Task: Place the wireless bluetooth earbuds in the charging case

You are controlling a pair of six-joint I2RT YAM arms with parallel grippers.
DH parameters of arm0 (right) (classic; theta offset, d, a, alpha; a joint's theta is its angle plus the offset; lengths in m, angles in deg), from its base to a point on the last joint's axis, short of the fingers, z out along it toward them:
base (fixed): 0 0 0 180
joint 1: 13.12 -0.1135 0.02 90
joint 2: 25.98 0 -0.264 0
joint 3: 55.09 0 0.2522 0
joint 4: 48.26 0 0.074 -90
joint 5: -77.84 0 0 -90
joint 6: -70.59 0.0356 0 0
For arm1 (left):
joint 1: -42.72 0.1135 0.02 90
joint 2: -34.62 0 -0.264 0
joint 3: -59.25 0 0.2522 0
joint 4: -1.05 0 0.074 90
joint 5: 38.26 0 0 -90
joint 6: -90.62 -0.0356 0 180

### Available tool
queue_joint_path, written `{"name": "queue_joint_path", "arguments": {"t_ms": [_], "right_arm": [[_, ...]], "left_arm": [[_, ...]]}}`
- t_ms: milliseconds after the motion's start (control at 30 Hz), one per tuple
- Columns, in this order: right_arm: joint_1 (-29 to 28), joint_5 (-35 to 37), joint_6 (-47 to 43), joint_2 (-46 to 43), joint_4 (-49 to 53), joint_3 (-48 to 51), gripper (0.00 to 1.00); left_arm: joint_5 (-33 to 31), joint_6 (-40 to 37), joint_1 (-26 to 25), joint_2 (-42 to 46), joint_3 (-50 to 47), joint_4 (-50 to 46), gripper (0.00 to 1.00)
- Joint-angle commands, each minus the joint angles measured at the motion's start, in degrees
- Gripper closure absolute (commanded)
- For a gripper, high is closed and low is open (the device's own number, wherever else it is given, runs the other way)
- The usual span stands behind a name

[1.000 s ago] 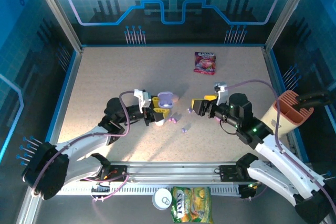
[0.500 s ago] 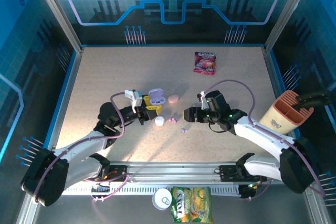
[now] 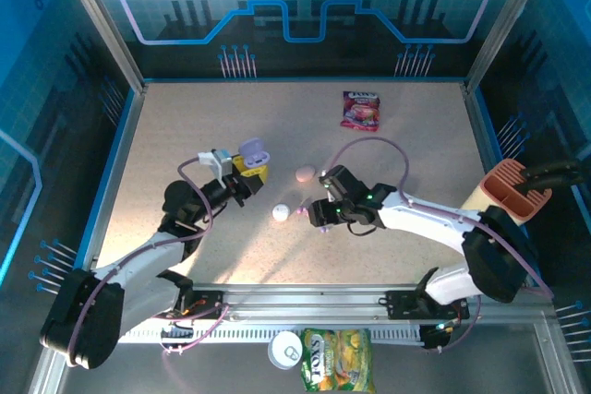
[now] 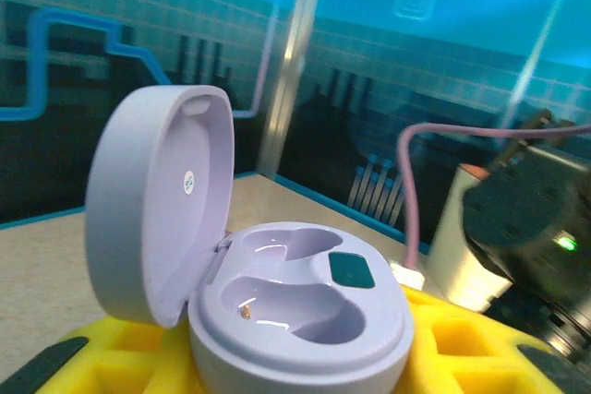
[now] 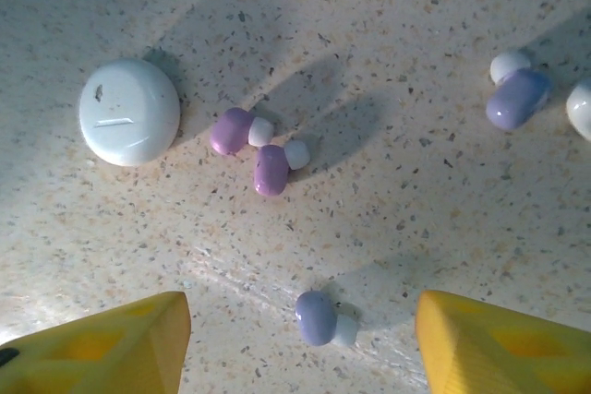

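Note:
My left gripper [image 3: 246, 169] is shut on the open lilac charging case [image 3: 252, 151], held above the table left of centre. In the left wrist view the case [image 4: 295, 306] sits between yellow pads, lid [image 4: 152, 200] up, both wells empty. My right gripper [image 3: 318, 215] points down at the table, open. Its yellow fingertips [image 5: 120, 343] stand either side of a lilac earbud [image 5: 317, 317] without touching it. Two pink-purple earbuds [image 5: 271, 170] lie just beyond, and another lilac earbud [image 5: 515, 99] lies at the upper right.
A closed white round case [image 3: 280, 213] lies left of the right gripper, and a pink case [image 3: 305, 173] lies behind it. A red snack packet [image 3: 360, 110] is at the back. A beige holder [image 3: 506, 193] stands at the right edge.
The right arm has swung left and down over the earbuds, and its jaws have narrowed. The left arm has carried the open case back and to the left.

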Motion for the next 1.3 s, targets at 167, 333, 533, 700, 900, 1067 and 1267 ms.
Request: {"name": "queue_joint_path", "arguments": {"t_ms": [167, 333, 533, 700, 900, 1067, 1267], "right_arm": [[-10.2, 21.8, -0.5, 11.5, 21.7, -13.9, 0.34], [-14.1, 27.7, -0.2, 20.1, 30.0, -21.5, 0.34], [-16.6, 30.1, -0.6, 27.7, 34.6, -27.2, 0.42], [-17.0, 30.0, -0.1, 30.4, 35.1, -28.4, 0.49], [-17.0, 29.7, 0.1, 31.7, 35.8, -28.4, 0.55], [-16.9, 28.5, -0.2, 32.2, 35.7, -27.9, 0.56], [-16.5, 28.6, 0.0, 32.6, 35.8, -27.3, 0.61]], "left_arm": [[-12.9, 0.9, 4.5, 0.8, 1.4, 1.4, 0.62], [-13.9, -0.1, 6.0, 2.4, 2.3, -2.8, 0.61], [-14.8, 0.5, 7.1, 3.0, 2.2, -3.5, 0.61], [-14.3, 0.9, 7.4, 2.8, 2.1, -3.3, 0.61], [-13.8, 1.1, 7.5, 2.7, 2.3, -3.3, 0.61], [-14.0, 1.7, 7.6, 2.0, 2.2, -2.6, 0.61], [-13.6, 2.1, 7.5, 1.4, 2.3, -2.1, 0.61]]}}
